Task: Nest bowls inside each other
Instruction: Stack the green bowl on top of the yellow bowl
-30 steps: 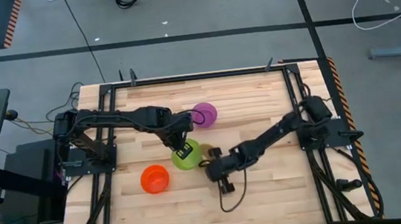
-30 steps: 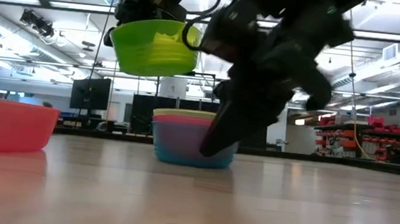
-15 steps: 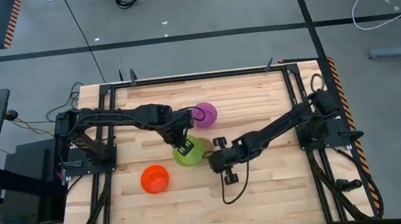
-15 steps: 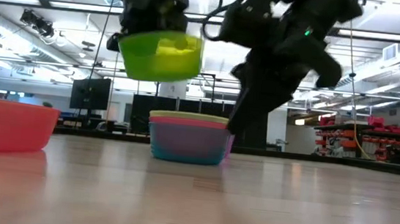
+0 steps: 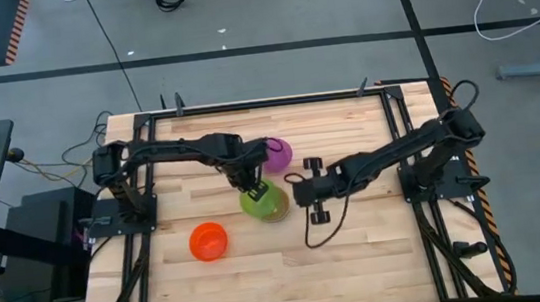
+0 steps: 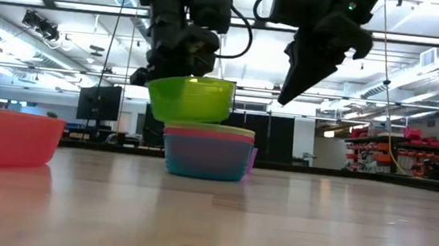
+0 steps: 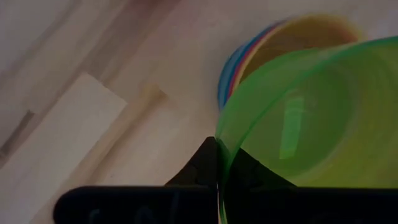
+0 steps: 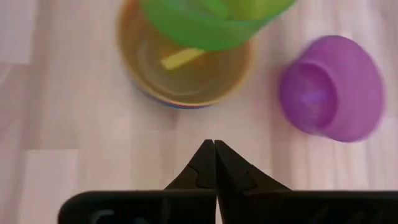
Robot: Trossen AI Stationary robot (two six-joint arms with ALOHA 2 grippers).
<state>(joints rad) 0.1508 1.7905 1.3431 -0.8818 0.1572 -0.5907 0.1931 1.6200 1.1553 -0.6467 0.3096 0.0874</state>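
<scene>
The green bowl (image 5: 261, 203) hangs from my left gripper (image 5: 249, 181) right over a stack of bowls (image 6: 207, 150), yellow uppermost and blue lowest. The stack (image 8: 186, 68) stands on the table's middle. The purple bowl (image 5: 276, 153) stands just beyond it toward the far edge. The pink-red bowl (image 5: 207, 241) stands alone nearer the near-left. My right gripper (image 5: 296, 190) is shut on nothing and hovers raised to the right of the stack, fingers (image 8: 214, 163) pointing at it. My left gripper pinches the green bowl's rim (image 7: 219, 144) on its left side, one finger outside (image 7: 200, 167) and one inside the bowl, coming from above. The bowl (image 6: 189, 100) is clear of the table and about level. Its bottom sits at the stack's top rim; touching cannot be told.
Black rails (image 5: 245, 104) frame the wooden table on all sides, and the arm bases stand at its left and right edges. A cable (image 5: 310, 229) loops down from my right wrist over the table. Bare wood lies along the near edge and at the far right.
My left gripper has carried the green bowl a little toward the right and far edges and lowered it from well above onto the level of the stack's top. My right gripper has risen and drawn away from the stack toward the right and far edges.
</scene>
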